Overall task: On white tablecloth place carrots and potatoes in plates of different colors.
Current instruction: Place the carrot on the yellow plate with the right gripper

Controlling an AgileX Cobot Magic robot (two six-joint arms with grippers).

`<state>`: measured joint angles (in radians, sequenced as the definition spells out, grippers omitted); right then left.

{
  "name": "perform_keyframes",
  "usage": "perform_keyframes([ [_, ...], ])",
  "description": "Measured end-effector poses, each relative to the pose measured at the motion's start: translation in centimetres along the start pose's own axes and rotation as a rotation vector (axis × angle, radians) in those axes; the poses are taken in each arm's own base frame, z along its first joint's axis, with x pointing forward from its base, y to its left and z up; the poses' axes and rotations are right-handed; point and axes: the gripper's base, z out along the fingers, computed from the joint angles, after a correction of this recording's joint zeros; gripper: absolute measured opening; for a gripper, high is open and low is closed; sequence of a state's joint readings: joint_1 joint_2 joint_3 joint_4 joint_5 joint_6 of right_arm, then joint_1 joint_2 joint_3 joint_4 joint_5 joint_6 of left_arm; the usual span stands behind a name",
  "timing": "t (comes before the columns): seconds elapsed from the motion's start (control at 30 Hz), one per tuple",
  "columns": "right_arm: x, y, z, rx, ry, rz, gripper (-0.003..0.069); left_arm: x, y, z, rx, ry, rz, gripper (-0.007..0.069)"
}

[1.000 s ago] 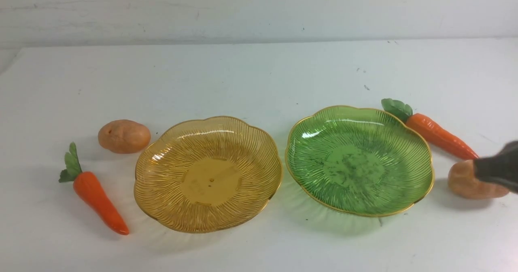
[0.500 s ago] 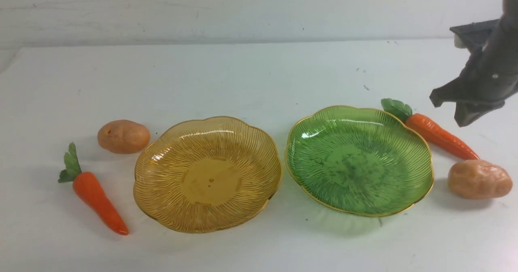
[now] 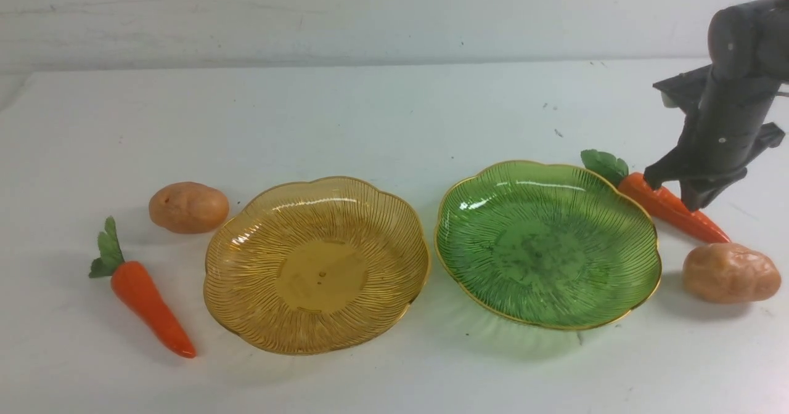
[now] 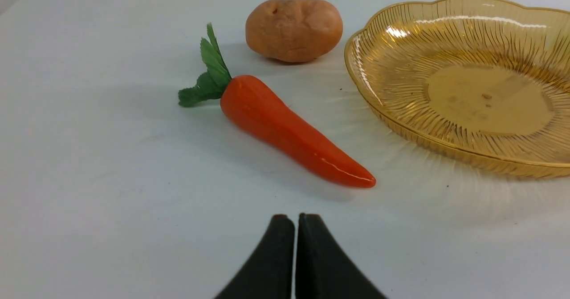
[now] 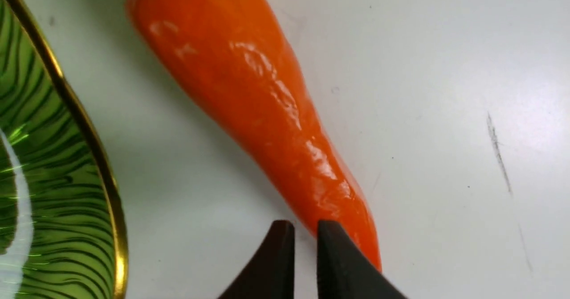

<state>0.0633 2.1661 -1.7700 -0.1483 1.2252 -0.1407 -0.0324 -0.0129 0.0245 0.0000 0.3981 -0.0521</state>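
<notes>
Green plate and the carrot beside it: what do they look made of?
The green plate looks like translucent hard plastic, possibly glass: ribbed, see-through, bright glare streaks, gold-coloured rim. The carrot looks like a moulded toy, smooth and glossy by its sharp highlights; plastic or coated foam, unclear. Its leaves look like matte fabric.

Front cam sees everything from above-ish, left wrist cam's low near the amber plate (image 4: 361, 74), right one's super close on the right carrot (image 5: 267, 112).
</notes>
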Motion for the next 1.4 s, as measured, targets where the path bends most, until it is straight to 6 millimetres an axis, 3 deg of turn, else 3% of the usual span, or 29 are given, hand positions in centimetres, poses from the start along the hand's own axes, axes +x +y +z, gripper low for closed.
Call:
perform_keyframes([
  [0.27,-0.1,0.4,0.4,-0.035,0.003,-0.032,0.0276,0.0,0.0,0.0,0.000,0.000,0.000,-0.0003],
  [0.47,-0.3,0.4,2.6,-0.020,0.025,-0.160,0.0447,0.0,0.0,0.0,0.000,0.000,0.000,-0.0003],
  [0.7,-0.3,0.5,4.3,-0.007,0.057,-0.221,0.0463,0.0,0.0,0.0,0.000,0.000,0.000,-0.0003],
  [0.77,-0.3,0.4,4.4,-0.001,0.065,-0.230,0.0417,0.0,0.0,0.0,0.000,0.000,0.000,-0.0003],
  [0.87,-0.6,0.0,4.2,0.032,0.078,-0.246,0.0267,0.0,0.0,0.0,0.000,0.000,0.000,-0.0003],
  [0.9,-1.0,-0.5,3.6,0.070,0.066,-0.246,0.0223,0.0,0.0,0.0,0.000,0.000,0.000,-0.0003],
  [0.97,-1.5,-0.8,3.0,0.098,0.045,-0.236,0.0229,0.0,0.0,0.0,0.000,0.000,0.000,-0.0003],
  [1.03,-2.9,-2.0,-0.3,0.164,-0.058,-0.167,0.0235,0.0,0.0,0.0,0.000,0.000,0.000,-0.0003],
  [1.07,-3.0,-2.0,-0.5,0.166,-0.065,-0.163,0.0235,0.0,0.0,0.0,0.000,0.000,0.000,-0.0003],
  [1.13,-3.7,-2.5,-5.4,0.157,-0.207,-0.078,0.0235,0.0,0.0,0.0,0.000,0.000,0.000,-0.0003],
  [1.2,-3.5,-2.4,-8.1,0.116,-0.280,-0.017,0.0235,0.0,0.0,0.0,0.000,0.000,0.000,-0.0003],
  [1.3,-2.9,-0.8,-12.5,-0.071,-0.399,0.087,0.0235,0.0,0.0,0.0,0.000,0.000,0.000,-0.0003],
  [1.4,-2.4,3.8,-15.1,-0.340,-0.450,0.096,0.0235,0.0,0.0,0.0,0.000,0.000,0.000,-0.0003],
])
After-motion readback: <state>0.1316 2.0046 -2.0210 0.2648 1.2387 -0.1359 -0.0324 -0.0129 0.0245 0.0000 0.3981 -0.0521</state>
